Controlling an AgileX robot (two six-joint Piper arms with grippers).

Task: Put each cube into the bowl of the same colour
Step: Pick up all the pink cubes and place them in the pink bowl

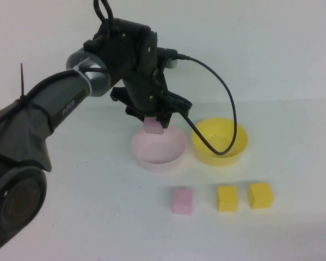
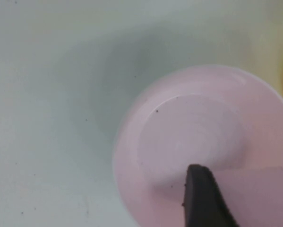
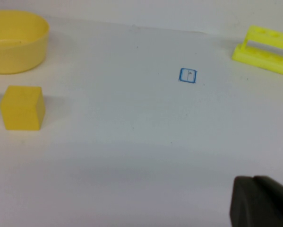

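My left gripper [image 1: 154, 120] hangs over the back rim of the pale pink bowl [image 1: 152, 163], shut on a pink cube [image 1: 153, 127]. In the left wrist view that cube [image 2: 259, 194] fills the gap beside a dark finger [image 2: 202, 198], with the pink bowl [image 2: 132, 156] below. A second pink cube [image 1: 183, 200] and two yellow cubes [image 1: 227, 198] [image 1: 260, 195] rest on the table in front of the bowls. The yellow bowl [image 1: 220, 155] stands right of the pink one. My right gripper [image 3: 254, 180] is shut, well above bare table, with a yellow cube [image 3: 22, 108] and the yellow bowl [image 3: 13, 47] ahead of it.
A black cable [image 1: 228, 98] loops from the left wrist down over the yellow bowl. A yellow rack [image 3: 266, 49] lies at the far right. A small blue square mark [image 3: 188, 75] is on the white table.
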